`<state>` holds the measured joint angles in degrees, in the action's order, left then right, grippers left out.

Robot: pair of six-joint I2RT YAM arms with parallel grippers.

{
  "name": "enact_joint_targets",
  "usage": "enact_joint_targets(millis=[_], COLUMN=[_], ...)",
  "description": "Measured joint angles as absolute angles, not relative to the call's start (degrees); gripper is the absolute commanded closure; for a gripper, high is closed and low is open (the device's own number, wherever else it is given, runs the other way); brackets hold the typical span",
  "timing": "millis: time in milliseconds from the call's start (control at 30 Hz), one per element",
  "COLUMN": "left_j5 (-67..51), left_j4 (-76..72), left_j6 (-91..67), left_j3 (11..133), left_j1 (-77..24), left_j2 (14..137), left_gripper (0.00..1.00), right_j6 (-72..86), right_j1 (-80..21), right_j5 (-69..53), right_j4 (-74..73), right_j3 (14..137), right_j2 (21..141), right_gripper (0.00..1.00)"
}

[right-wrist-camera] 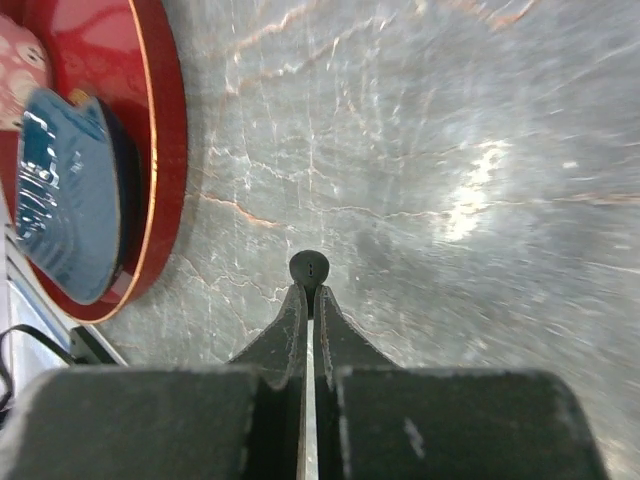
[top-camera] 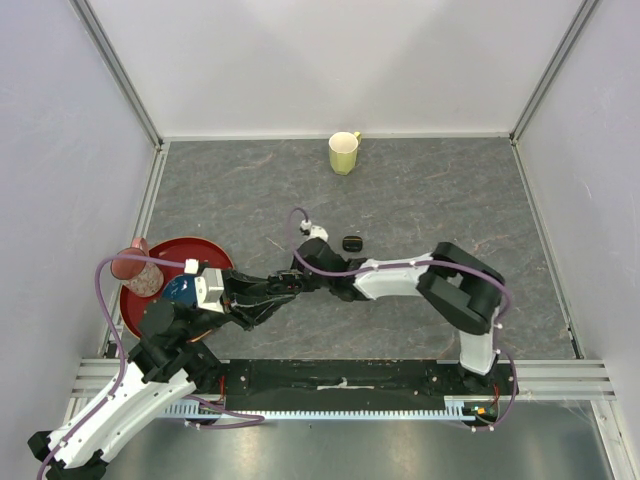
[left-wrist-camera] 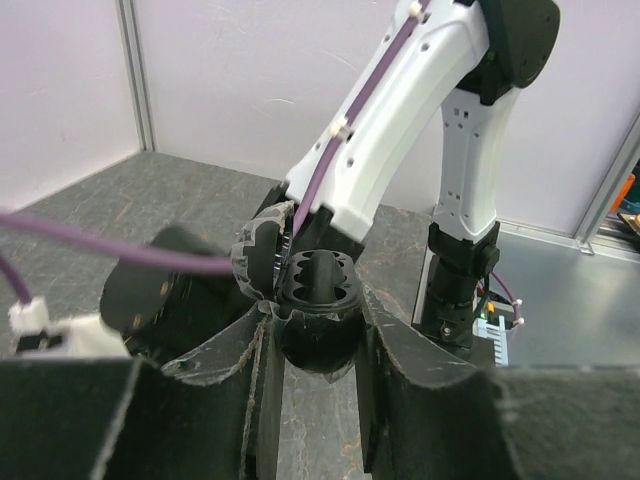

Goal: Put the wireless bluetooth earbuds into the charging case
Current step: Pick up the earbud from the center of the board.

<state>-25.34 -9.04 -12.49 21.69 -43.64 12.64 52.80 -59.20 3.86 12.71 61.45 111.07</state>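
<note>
My left gripper (left-wrist-camera: 315, 322) is shut on an open black charging case (left-wrist-camera: 318, 285), held above the table with its two wells facing up and its lid (left-wrist-camera: 258, 255) swung to the left. My right gripper (right-wrist-camera: 310, 292) is shut on one tiny black earbud (right-wrist-camera: 309, 269), whose round head pokes out past the fingertips. In the top view the two grippers meet at mid-table, left (top-camera: 272, 292) and right (top-camera: 300, 277). My right arm (left-wrist-camera: 390, 120) hangs right behind the case. The other earbuds are out of view.
A second, closed black case (top-camera: 352, 243) lies on the table beyond the grippers. A red plate (top-camera: 205, 250) with a pink cup (top-camera: 135, 262) and a blue object (right-wrist-camera: 70, 190) sits at the left. A yellow mug (top-camera: 344, 152) stands at the back.
</note>
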Motion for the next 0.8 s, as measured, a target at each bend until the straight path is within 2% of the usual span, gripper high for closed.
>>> enact_joint_targets(millis=[433,600,800], left_j5=[-25.52,-25.96,-26.79], left_j4=[-8.88,-8.93,-9.23], left_j6=[-12.43,-11.86,-11.60], left_j3=[21.69,21.87,22.26], left_j1=[-43.64,-43.64,-43.64], left_j2=[14.20,16.75,19.05], left_gripper=[0.98,0.98,0.98], right_j6=[42.78,33.74,23.55], right_j1=[-46.00,-44.82,-44.82], right_j5=[1.93,-1.58,-9.23], right_j4=[6.33,-1.89,-12.62], right_j3=[46.17,48.47,58.96], right_j2=[75.94,62.94,58.52], right_gripper=[1.00,1.00,1.00])
